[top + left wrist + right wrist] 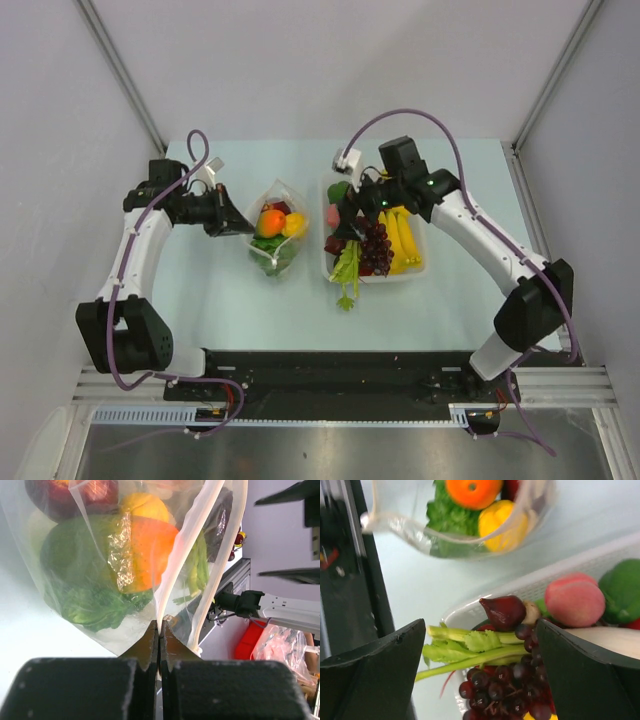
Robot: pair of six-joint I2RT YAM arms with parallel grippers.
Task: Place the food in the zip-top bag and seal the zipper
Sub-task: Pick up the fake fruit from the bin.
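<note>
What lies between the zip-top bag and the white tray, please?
Only a bare strip of table, seen in the top view, separates the zip-top bag from the white tray.

The left gripper (159, 630) pinches the bag's (131, 634) zipper (175, 562); above the gripper, inside, sit an orange fruit (150, 550) and lettuce (80, 585).

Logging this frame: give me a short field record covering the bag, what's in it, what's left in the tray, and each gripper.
bag: zip-top bag on the table left of the tray, mouth open
zipper: not sealed
in bag: orange fruit, yellow fruit, lettuce
tray: white tray holds grapes, bananas, peach; green stalk sticks out over its near rim
left gripper: shut on the bag's rim
right gripper: open, above the tray
</note>
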